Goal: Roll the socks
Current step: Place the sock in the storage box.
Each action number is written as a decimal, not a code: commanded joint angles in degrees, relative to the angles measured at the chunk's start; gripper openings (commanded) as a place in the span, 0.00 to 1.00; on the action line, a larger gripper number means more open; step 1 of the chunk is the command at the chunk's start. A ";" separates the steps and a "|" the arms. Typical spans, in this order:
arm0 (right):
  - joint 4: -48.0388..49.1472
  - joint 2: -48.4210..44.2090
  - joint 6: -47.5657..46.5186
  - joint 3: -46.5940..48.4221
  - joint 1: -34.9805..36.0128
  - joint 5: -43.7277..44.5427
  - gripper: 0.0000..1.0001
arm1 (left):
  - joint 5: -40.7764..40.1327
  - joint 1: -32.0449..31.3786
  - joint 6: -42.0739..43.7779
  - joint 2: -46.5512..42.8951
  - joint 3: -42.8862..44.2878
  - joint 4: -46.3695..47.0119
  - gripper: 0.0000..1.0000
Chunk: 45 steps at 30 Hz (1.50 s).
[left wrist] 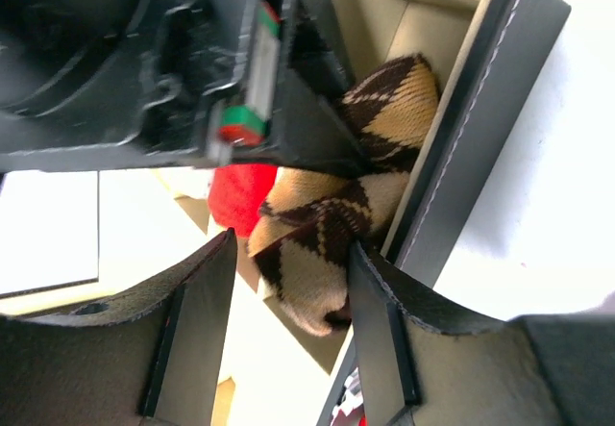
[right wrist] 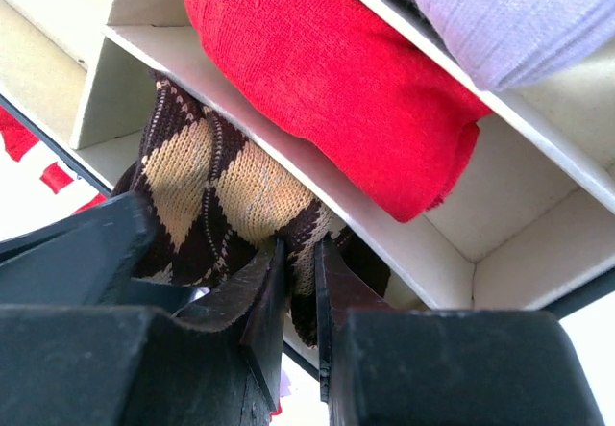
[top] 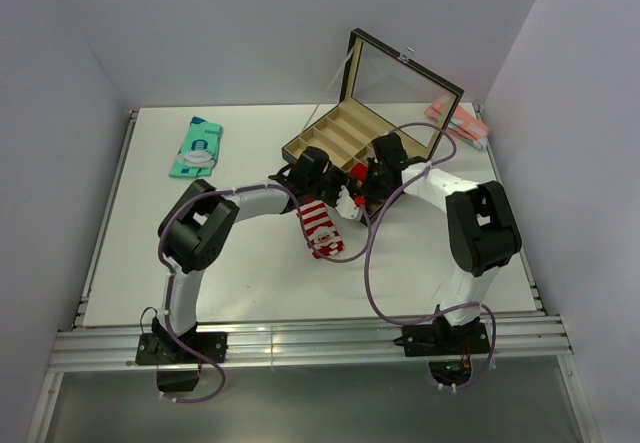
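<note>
In the box (left wrist: 461,157), the right end effector (right wrist: 298,291) pinched the argyle sock (right wrist: 207,190); the left end effector (left wrist: 291,253) stood spread around that sock.

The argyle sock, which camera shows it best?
Left wrist: the argyle sock shows along most of its length, draped in the box. Right wrist shows a closer part, pinched by the right end effector. In the top external view it cannot be made out.

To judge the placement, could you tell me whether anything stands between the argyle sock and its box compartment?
Nothing visible does. The argyle sock lies partly in the compartment, beside the one holding the red roll. The right gripper pinches it; the left gripper is open around it.
</note>
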 commanded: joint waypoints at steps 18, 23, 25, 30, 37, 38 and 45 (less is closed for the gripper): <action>-3.47 5.05 -3.63 2.11 0.90 4.13 0.04 | 2.43 4.82 -8.17 -7.99 4.53 -3.35 0.53; -4.96 6.29 -3.99 4.13 1.95 5.97 0.11 | 1.46 5.79 -14.32 -11.15 4.96 -4.14 0.53; -4.70 6.20 -3.90 4.13 2.30 5.98 0.15 | 1.56 6.66 -17.56 -12.30 5.14 -5.81 0.52; -5.31 7.08 -3.99 4.48 2.39 7.03 0.36 | -0.90 7.28 -21.80 -18.61 -0.98 -5.38 0.50; -3.48 4.10 -2.94 1.59 2.22 8.09 0.50 | -4.32 8.07 -33.64 -26.80 -6.80 -7.48 0.50; -3.04 3.39 -2.67 1.24 2.22 7.91 0.51 | -5.12 8.16 -34.63 -27.50 -7.33 -7.49 0.49; -0.92 -2.50 -0.13 -0.26 2.30 8.26 0.58 | -12.06 8.16 -43.94 -32.60 -10.76 -12.49 0.43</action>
